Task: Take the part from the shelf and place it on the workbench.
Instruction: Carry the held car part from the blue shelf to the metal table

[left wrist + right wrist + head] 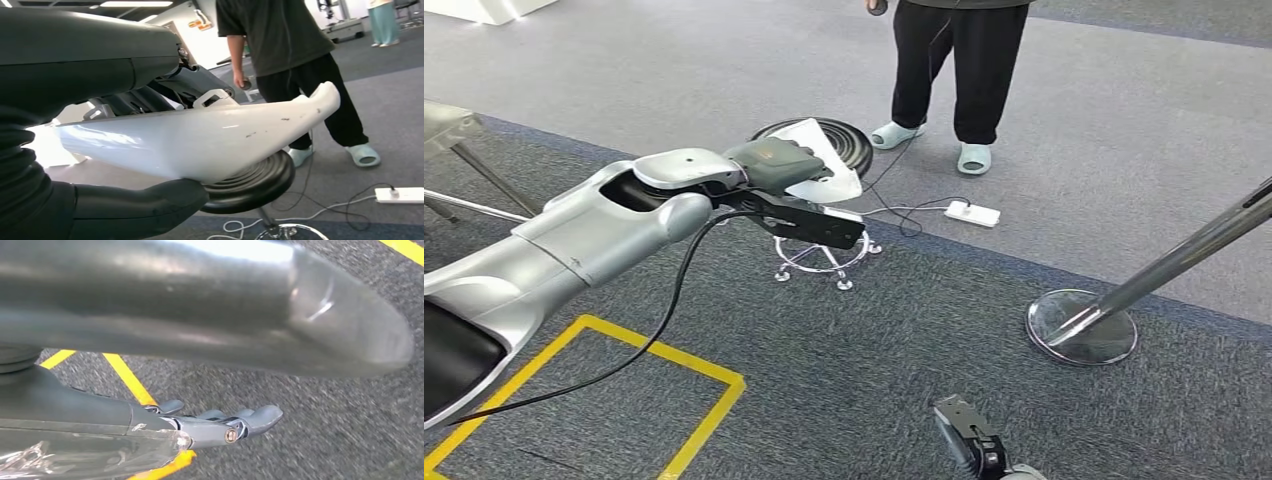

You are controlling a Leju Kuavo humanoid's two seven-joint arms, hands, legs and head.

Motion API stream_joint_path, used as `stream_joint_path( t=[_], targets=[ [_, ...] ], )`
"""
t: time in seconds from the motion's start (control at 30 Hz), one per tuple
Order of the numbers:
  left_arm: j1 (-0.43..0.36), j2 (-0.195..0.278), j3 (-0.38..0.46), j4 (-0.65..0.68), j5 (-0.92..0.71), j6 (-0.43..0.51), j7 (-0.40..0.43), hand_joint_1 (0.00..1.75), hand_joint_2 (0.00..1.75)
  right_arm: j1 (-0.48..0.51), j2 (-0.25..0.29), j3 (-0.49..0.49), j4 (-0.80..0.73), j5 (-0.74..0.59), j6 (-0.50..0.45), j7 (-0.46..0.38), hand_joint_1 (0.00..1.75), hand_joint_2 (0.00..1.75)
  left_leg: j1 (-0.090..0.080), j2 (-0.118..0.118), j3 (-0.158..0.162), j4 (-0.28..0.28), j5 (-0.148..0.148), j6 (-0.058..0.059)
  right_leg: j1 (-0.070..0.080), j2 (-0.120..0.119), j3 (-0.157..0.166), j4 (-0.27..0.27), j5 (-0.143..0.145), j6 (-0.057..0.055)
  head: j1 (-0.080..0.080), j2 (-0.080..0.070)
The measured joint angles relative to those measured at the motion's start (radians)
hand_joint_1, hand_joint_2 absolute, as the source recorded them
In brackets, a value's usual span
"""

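My left arm reaches forward across the head view, and my left hand point(774, 165) grips a white, smooth, curved part point(826, 168) held in the air over the carpet. In the left wrist view the part point(210, 140) lies across the hand point(125, 210), thumb on one side and dark fingers on the other, with its narrow end pointing away. Low beside my body hangs my right hand point(972, 445). The right wrist view shows its fingers point(235, 424) stretched out with nothing in them.
A black round stool point(852, 140) on a chrome base stands just beyond the part. A person point(959, 70) in black trousers stands behind it. A white power strip point(972, 213) and cables lie on the floor. A chrome stanchion point(1081, 325) leans at right. Yellow floor tape point(674, 370) runs at left.
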Motion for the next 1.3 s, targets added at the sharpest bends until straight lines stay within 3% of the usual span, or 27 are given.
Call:
stream_joint_path(
  t=[0.07,0.13,0.17,0.2,0.27,0.33,0.4,0.47,0.5,0.57,0.6,0.63,0.67,0.73,0.8,0.87,0.9,0.93,1.0,1.07,1.13,1.17,1.2,1.3],
  targets=[
    [0.001,-0.001,0.0,0.0,0.002,-0.002,0.0,1.75,1.75,0.001,0.0,-0.002,0.0,0.001,0.0,0.001,0.0,0.0,-0.002,0.03,-0.062,0.13,-0.063,-0.004,0.002,-0.019,0.001,-0.001,-0.001,-0.006,-0.002,0.0],
    [0.005,-0.002,-0.001,0.0,0.006,-0.005,-0.001,1.75,1.75,0.003,0.0,-0.003,0.0,0.003,0.0,0.002,0.0,0.0,-0.002,0.035,-0.108,0.221,-0.087,-0.007,0.003,-0.039,0.002,-0.001,-0.003,-0.008,-0.002,0.0],
    [0.006,-0.002,-0.001,0.0,0.008,-0.007,-0.001,1.75,1.75,0.003,0.0,-0.003,0.0,0.003,0.0,0.003,0.0,0.0,-0.002,0.037,-0.105,0.215,-0.072,-0.006,0.003,-0.048,0.003,-0.001,-0.003,-0.008,-0.003,0.0],
    [0.006,-0.002,-0.001,0.0,0.01,-0.008,-0.001,1.75,1.75,0.003,0.0,-0.003,0.0,0.004,0.0,0.003,0.0,0.0,-0.002,0.042,-0.083,0.173,-0.041,-0.005,0.003,-0.057,0.005,-0.001,-0.004,-0.007,-0.003,0.0],
    [0.0,-0.004,0.0,0.0,0.013,-0.01,-0.001,1.75,1.75,0.004,0.0,-0.003,0.0,0.004,0.0,0.003,0.0,0.0,-0.007,0.079,-0.013,0.04,0.021,0.0,0.006,-0.074,0.008,0.001,-0.008,-0.002,-0.003,0.0],
    [-0.005,-0.007,0.0,0.0,0.014,-0.01,-0.001,1.75,1.75,0.004,0.0,-0.004,0.0,0.005,0.0,0.003,0.0,0.0,-0.012,0.108,0.029,-0.043,0.04,0.009,0.012,-0.089,0.008,0.005,-0.012,0.006,-0.003,0.0],
    [-0.005,-0.007,-0.001,0.0,0.015,-0.011,-0.002,1.75,1.75,0.005,0.0,-0.004,0.0,0.005,0.0,0.003,0.0,0.0,-0.015,0.098,0.031,-0.057,0.039,0.021,0.014,-0.106,0.01,0.004,-0.014,0.014,0.0,0.0],
    [-0.005,-0.005,-0.001,0.0,0.014,-0.01,-0.002,1.75,1.75,0.005,0.0,-0.005,0.0,0.006,0.001,0.004,0.0,0.0,-0.012,0.079,0.032,-0.06,0.042,0.032,0.011,-0.097,0.006,0.021,-0.031,0.025,0.002,0.0],
    [-0.007,-0.006,-0.001,0.0,0.014,-0.01,-0.002,1.75,1.75,0.006,0.0,-0.006,0.0,0.006,0.001,0.005,0.0,0.0,-0.008,0.069,0.034,-0.061,0.044,0.037,0.01,-0.079,-0.008,0.055,-0.052,0.03,0.004,0.0],
    [-0.007,-0.011,-0.002,0.0,0.014,-0.009,-0.002,1.75,1.75,0.009,0.0,-0.007,0.0,0.006,0.001,0.008,0.0,0.0,-0.005,0.049,0.034,-0.062,0.044,0.043,0.008,-0.04,-0.068,0.181,-0.111,0.036,0.007,0.0],
    [-0.005,-0.012,-0.002,0.0,0.014,-0.01,-0.003,1.75,1.75,0.011,0.0,-0.008,0.0,0.006,0.001,0.009,0.0,0.0,-0.005,0.038,0.034,-0.061,0.044,0.044,0.008,-0.031,-0.101,0.245,-0.134,0.038,0.007,0.0],
    [-0.004,-0.014,-0.003,0.0,0.014,-0.01,-0.004,1.75,1.75,0.012,0.0,-0.008,0.0,0.006,0.001,0.009,0.0,0.0,-0.005,0.027,0.034,-0.061,0.044,0.044,0.008,-0.027,-0.124,0.285,-0.141,0.038,0.008,0.0],
    [-0.002,-0.014,-0.003,0.0,0.014,-0.01,-0.004,1.75,1.75,0.013,0.0,-0.008,0.0,0.007,0.001,0.01,0.0,0.0,-0.005,0.016,0.035,-0.061,0.044,0.044,0.007,-0.025,-0.129,0.285,-0.128,0.039,0.008,0.0],
    [-0.003,-0.015,-0.003,0.0,0.015,-0.01,-0.004,1.75,1.75,0.013,0.0,-0.009,0.0,0.008,0.001,0.01,0.0,0.0,-0.003,-0.005,0.037,-0.06,0.044,0.042,0.002,-0.014,-0.087,0.184,-0.062,0.039,0.008,0.0],
    [-0.006,-0.017,-0.003,0.0,0.015,-0.011,-0.004,1.75,1.75,0.011,0.0,-0.01,0.0,0.011,0.001,0.01,0.0,0.0,-0.003,-0.024,0.035,-0.058,0.044,0.032,-0.006,0.021,-0.024,0.059,-0.013,0.038,0.007,0.0],
    [-0.007,-0.017,-0.003,0.0,0.015,-0.011,-0.004,1.75,1.75,0.009,0.0,-0.012,0.0,0.014,0.002,0.01,0.0,0.0,-0.001,-0.04,0.028,-0.058,0.048,0.019,-0.007,0.04,0.001,0.011,-0.009,0.031,0.007,0.0],
    [-0.006,-0.016,-0.003,0.0,0.015,-0.011,-0.004,1.75,1.75,0.008,0.0,-0.013,0.0,0.015,0.002,0.009,0.0,0.0,0.001,-0.047,0.026,-0.06,0.051,0.012,-0.006,0.034,0.0,0.008,-0.009,0.024,0.006,0.0],
    [-0.005,-0.014,-0.003,0.0,0.016,-0.01,-0.004,1.75,1.75,0.007,0.0,-0.014,0.0,0.017,0.002,0.009,0.0,0.0,0.002,-0.045,0.024,-0.062,0.05,0.007,-0.005,0.026,0.0,0.006,-0.007,0.017,0.007,0.0],
    [-0.006,-0.01,-0.002,0.0,0.017,-0.01,-0.004,1.75,1.75,0.005,0.001,-0.018,0.0,0.021,0.002,0.007,0.0,0.0,0.0,-0.013,0.007,-0.027,0.022,-0.002,-0.005,0.01,0.002,-0.001,-0.003,0.005,0.002,0.0],
    [-0.005,-0.011,-0.002,0.0,0.018,-0.009,-0.004,1.75,1.75,0.006,0.001,-0.019,0.0,0.024,0.001,0.007,0.0,0.0,-0.002,0.024,-0.042,0.081,-0.041,-0.007,-0.004,-0.008,0.004,-0.004,-0.002,-0.002,-0.004,0.0],
    [-0.001,-0.012,-0.003,0.0,0.018,-0.009,-0.004,1.75,1.75,0.007,0.0,-0.02,0.0,0.025,0.0,0.01,0.0,0.0,-0.002,0.033,-0.096,0.194,-0.082,-0.011,-0.003,-0.029,0.004,-0.004,-0.003,-0.005,-0.005,0.0],
    [0.002,-0.012,-0.003,0.0,0.018,-0.009,-0.004,1.75,1.75,0.008,0.0,-0.02,0.0,0.026,-0.001,0.012,0.0,0.0,-0.002,0.035,-0.103,0.211,-0.078,-0.012,-0.003,-0.038,0.005,-0.004,-0.003,-0.005,-0.005,0.0],
    [0.003,-0.012,-0.003,0.0,0.018,-0.009,-0.004,1.75,1.75,0.007,0.0,-0.02,0.0,0.027,-0.001,0.013,0.0,0.0,-0.002,0.037,-0.093,0.19,-0.056,-0.011,-0.003,-0.048,0.006,-0.004,-0.004,-0.005,-0.005,0.0],
    [-0.002,-0.012,-0.003,0.0,0.018,-0.009,-0.004,1.75,1.75,0.007,0.0,-0.021,0.0,0.029,0.0,0.015,0.0,0.0,-0.006,0.07,-0.007,0.027,0.031,-0.003,-0.002,-0.069,0.01,-0.004,-0.007,0.0,-0.005,0.0]
  ],
)
